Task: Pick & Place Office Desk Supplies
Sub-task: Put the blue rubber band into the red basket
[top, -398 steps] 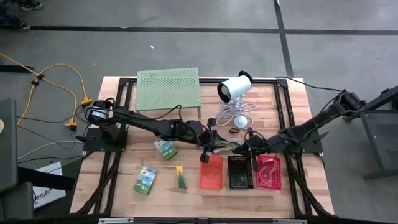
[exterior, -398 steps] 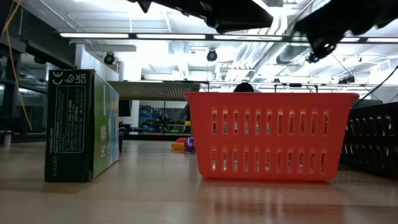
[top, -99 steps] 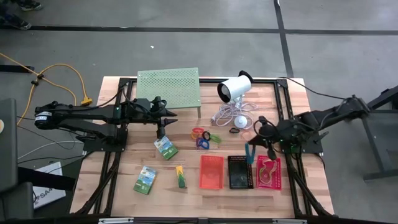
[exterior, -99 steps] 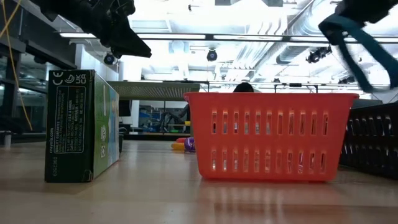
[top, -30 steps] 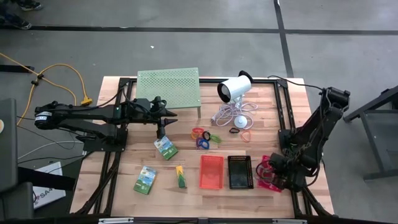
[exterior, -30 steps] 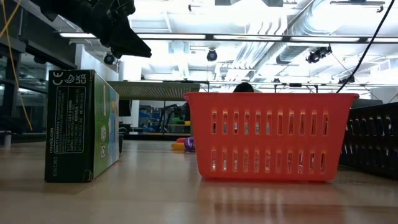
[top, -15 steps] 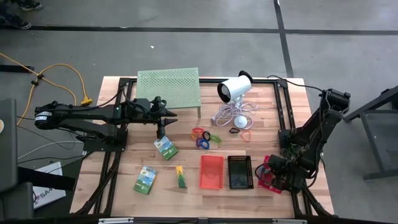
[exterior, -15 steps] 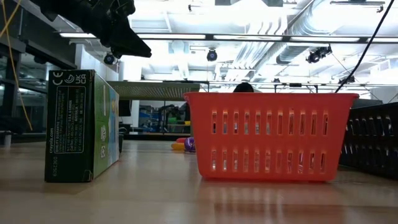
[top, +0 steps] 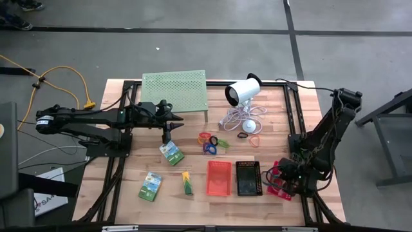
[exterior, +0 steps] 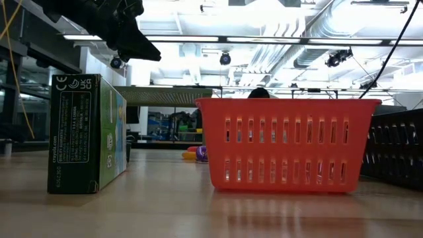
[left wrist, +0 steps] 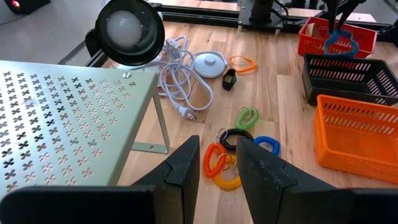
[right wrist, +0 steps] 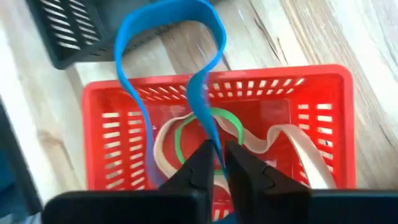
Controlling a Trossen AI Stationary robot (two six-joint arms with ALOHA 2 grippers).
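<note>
Wooden planks make up the table point(top: 129, 183) we look down on, with grey floor around it. At its far edge we see a pale-green perforated stand point(top: 174, 90), and beside that a white lamp point(top: 243, 91) with its coiled cable point(top: 237, 118).

Along the near edge three baskets stand in a row: an orange-red basket point(top: 218, 177), a black basket point(top: 248, 178) just beside it, and a pink basket point(top: 275, 180) partly under the right arm. Our right gripper point(right wrist: 214, 163) hangs over the pink basket, its fingers nearly together and pinching a blue rubber band point(right wrist: 163, 68), whose loop dangles above the basket and the table beyond it. Inside that basket we see a green band point(right wrist: 186, 134) and a pale band point(right wrist: 292, 140) lying on the floor of it.

Our left gripper point(top: 166, 133) waits near the stand, above the table, its fingers point(left wrist: 186, 165) a little apart and holding nothing. Just ahead of it lies a cluster of coiled loops point(top: 210, 142) in orange, yellow, black, blue and green. An orange band point(top: 252, 142) and a small black loop point(top: 241, 135) lie near the lamp's cable.

Three small green packs rest on the left half: one point(top: 171, 153) close under the left gripper, one point(top: 150, 186) nearer the front edge, and one point(top: 187, 183) just left of the orange-red basket.
</note>
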